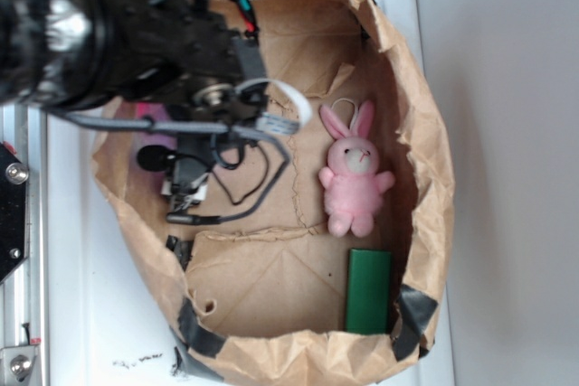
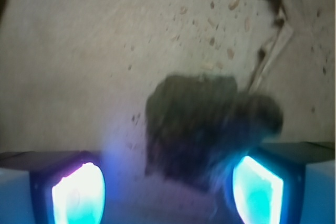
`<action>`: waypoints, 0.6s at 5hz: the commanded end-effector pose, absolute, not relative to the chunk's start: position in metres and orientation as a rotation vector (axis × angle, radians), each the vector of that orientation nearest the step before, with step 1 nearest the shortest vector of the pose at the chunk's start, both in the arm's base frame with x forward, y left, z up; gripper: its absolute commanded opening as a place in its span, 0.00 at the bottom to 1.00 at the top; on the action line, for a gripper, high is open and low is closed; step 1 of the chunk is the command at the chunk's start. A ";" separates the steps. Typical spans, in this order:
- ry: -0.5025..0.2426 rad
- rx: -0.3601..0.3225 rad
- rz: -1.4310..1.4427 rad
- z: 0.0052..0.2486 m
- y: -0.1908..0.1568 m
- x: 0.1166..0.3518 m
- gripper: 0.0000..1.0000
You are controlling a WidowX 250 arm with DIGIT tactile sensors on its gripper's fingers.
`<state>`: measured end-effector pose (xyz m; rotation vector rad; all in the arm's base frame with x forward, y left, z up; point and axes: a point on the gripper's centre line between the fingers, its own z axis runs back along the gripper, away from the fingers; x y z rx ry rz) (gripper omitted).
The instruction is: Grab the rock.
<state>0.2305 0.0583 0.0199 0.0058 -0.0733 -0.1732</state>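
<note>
Your claw [image 2: 168, 187] stands spread, the blurred rock [image 2: 205, 129] between its fingers, seemingly nearer the right one.

The rock [image 2: 202, 129] was a dark, grey-brown lump with a jagged, blurred outline. It lay on pale brown paper speckled with crumbs, low in the wrist view, nearer the right-hand glowing pad than the left.

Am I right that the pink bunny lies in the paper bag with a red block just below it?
Not quite: the block is green, not red, as the exterior view shows. It does lie just below the bunny in the bag.
</note>
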 end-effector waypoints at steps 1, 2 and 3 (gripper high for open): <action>-0.099 0.023 -0.150 0.031 0.051 0.244 1.00; -0.109 0.002 -0.120 0.038 0.050 0.254 1.00; -0.095 -0.013 -0.099 0.044 0.049 0.267 1.00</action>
